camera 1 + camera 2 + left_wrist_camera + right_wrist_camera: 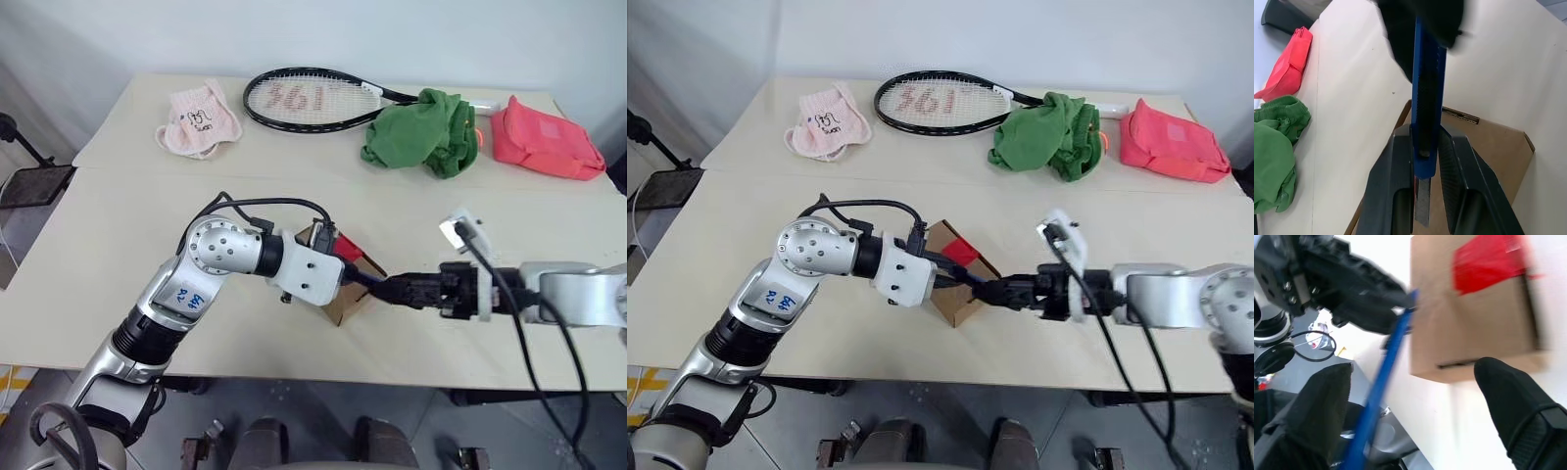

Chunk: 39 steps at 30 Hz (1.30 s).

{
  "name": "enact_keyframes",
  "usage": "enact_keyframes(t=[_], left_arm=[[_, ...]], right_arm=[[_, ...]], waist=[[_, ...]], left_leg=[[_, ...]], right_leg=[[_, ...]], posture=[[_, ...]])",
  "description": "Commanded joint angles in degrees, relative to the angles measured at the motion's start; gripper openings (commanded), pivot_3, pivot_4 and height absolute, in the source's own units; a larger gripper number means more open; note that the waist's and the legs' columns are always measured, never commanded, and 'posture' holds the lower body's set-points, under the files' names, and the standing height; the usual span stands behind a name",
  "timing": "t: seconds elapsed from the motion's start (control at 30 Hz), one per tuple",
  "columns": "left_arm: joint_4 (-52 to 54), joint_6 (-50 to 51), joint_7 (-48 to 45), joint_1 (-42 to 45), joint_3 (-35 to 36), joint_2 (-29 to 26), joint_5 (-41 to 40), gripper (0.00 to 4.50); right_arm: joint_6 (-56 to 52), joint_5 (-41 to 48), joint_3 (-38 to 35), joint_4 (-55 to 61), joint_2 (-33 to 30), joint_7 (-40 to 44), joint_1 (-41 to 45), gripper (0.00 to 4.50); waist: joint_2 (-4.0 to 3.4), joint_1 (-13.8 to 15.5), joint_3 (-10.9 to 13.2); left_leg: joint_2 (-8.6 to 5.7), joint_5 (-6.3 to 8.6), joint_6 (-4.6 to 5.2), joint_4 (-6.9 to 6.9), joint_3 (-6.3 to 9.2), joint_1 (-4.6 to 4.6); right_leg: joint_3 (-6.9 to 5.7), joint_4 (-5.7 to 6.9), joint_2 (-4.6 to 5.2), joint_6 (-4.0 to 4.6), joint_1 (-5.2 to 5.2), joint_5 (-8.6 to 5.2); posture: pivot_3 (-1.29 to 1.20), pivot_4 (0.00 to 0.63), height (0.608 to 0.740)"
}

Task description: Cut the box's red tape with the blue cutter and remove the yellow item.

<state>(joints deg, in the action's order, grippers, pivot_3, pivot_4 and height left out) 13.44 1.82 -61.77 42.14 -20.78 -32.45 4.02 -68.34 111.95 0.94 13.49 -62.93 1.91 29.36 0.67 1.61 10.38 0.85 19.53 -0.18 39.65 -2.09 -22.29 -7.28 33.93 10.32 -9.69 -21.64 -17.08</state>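
Pink cloth (199,121): we note it at the far left of the bench (118,294), lying crumpled
Racket (304,99): far side, head just right of the pink cloth, handle running toward the green cloth
Left gripper (1425,191): reaches in from the left toward the box; jaws closed on the blue cutter, one black finger either side of its body
Blue cutter (1427,107): we see it clamped near its blade end in the left jaws, the metal blade showing between the fingers, the handle running toward the right gripper
Box (960,279): brown carton near the bench's front edge, between the two grippers, partly hidden behind the left one
Red tape (1488,264): bright strip on the box's top face
Green cloth (421,132): heaped at the far side, right of the racket
Right gripper (1415,396): just right of the box; jaws spread wide, the cutter's handle passing between them, no contact that we can make out
Coral pouch (544,142): far right corner, beside the green cloth
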Motion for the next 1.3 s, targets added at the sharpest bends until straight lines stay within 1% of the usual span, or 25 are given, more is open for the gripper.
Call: enact_keyframes(t=[0.03, 0.2, 0.5, 0.67, 0.9, 1.0, 1.2, 1.27, 1.3], left_arm=[[2.66, -0.51, -0.04, 0.53, 0.91, -0.1, -0.98, 0.39], [2.62, -0.3, 0.18, 0.69, 0.9, 0.08, -0.76, 0.39], [3.17, 0.4, 0.6, 0.64, 0.99, 0.12, -0.45, 0.39], [3.61, 1.0, 0.89, 0.67, 0.93, 0.17, -0.25, 0.39], [3.87, 1.43, 1.0, 0.62, 0.97, 0.07, -0.17, 0.39], [3.97, 1.67, 0.95, 0.66, 0.97, 0.12, -0.23, 0.39], [3.93, 1.83, 0.92, 0.9, 0.9, 0.19, -0.13, 0.39], [3.88, 1.88, 0.95, 0.97, 0.94, 0.19, -0.05, 0.39], [3.88, 1.91, 0.95, 0.97, 0.96, 0.18, 0.0, 0.39]], right_arm=[[-2.24, 1.05, -1.57, -1.66, -1.87, 2.81, 1.6, 4.23], [-2.99, 1.05, 0.23, -2.55, -0.65, 3.33, 3.88, 4.23], [-2.36, 1.05, 3.61, -3.06, 5.54, -0.27, 7.52, 4.23], [-2.17, 1.05, 5.09, -2.97, 8.1, -2.62, 7.7, 4.23], [-1.8, 1.05, 4.74, -3.71, 10.43, -5.16, 7.59, 4.23], [-1.24, 1.05, 4.25, -3.88, 11.53, -6.8, 7.35, 3.65], [-0.65, 1.05, 3.26, -3.37, 13.18, -8.48, 6.6, 1.65], [-0.64, 1.05, 3.13, -3.02, 13.45, -8.55, 6.32, 1.07], [-0.63, 1.05, 3.1, -2.82, 13.5, -8.5, 6.15, 0.98]], waist=[[0.0, -0.02, 0.0], [0.0, -0.04, 0.0], [0.0, -0.04, 0.0], [0.0, 0.03, 0.0], [-0.01, -0.02, 0.0], [0.0, -0.04, 0.0], [-0.01, -0.03, 0.0], [-0.01, 0.0, 0.0], [0.0, -0.01, 0.0]], left_leg=[[0.0, 0.0, 0.0, 0.0, 0.0, 0.0], [0.0, 0.0, 0.0, 0.02, 0.0, 0.0], [0.0, 0.0, 0.0, 0.07, 0.01, -0.02], [0.0, 0.0, 0.0, 0.07, 0.02, -0.03], [0.0, 0.0, 0.0, 0.08, 0.01, -0.03], [0.0, 0.0, 0.0, 0.07, 0.01, -0.03], [0.0, 0.0, 0.0, 0.07, 0.01, -0.03], [0.0, 0.0, 0.0, 0.07, 0.01, -0.03], [0.0, 0.0, 0.0, 0.07, 0.01, -0.03]], right_leg=[[0.0, 0.01, 0.0, 0.0, 0.0, 0.0], [0.0, 0.01, 0.0, 0.0, 0.0, 0.0], [0.0, 0.01, 0.01, 0.0, 0.0, 0.0], [-0.01, 0.02, 0.01, 0.0, 0.0, 0.0], [-0.01, 0.02, 0.01, 0.0, 0.0, 0.0], [-0.01, 0.02, 0.0, 0.0, 0.0, 0.0], [-0.01, 0.03, 0.0, 0.0, 0.0, 0.0], [-0.02, 0.03, 0.0, 0.0, 0.0, 0.0], [-0.01, 0.03, 0.0, 0.0, 0.0, 0.0]], posture=[[0.0, 0.15, 0.74], [0.0, 0.15, 0.74], [0.0, 0.15, 0.74], [0.0, 0.15, 0.74], [0.0, 0.15, 0.74], [0.0, 0.15, 0.74], [0.0, 0.15, 0.74], [0.0, 0.15, 0.74], [0.0, 0.15, 0.74]])
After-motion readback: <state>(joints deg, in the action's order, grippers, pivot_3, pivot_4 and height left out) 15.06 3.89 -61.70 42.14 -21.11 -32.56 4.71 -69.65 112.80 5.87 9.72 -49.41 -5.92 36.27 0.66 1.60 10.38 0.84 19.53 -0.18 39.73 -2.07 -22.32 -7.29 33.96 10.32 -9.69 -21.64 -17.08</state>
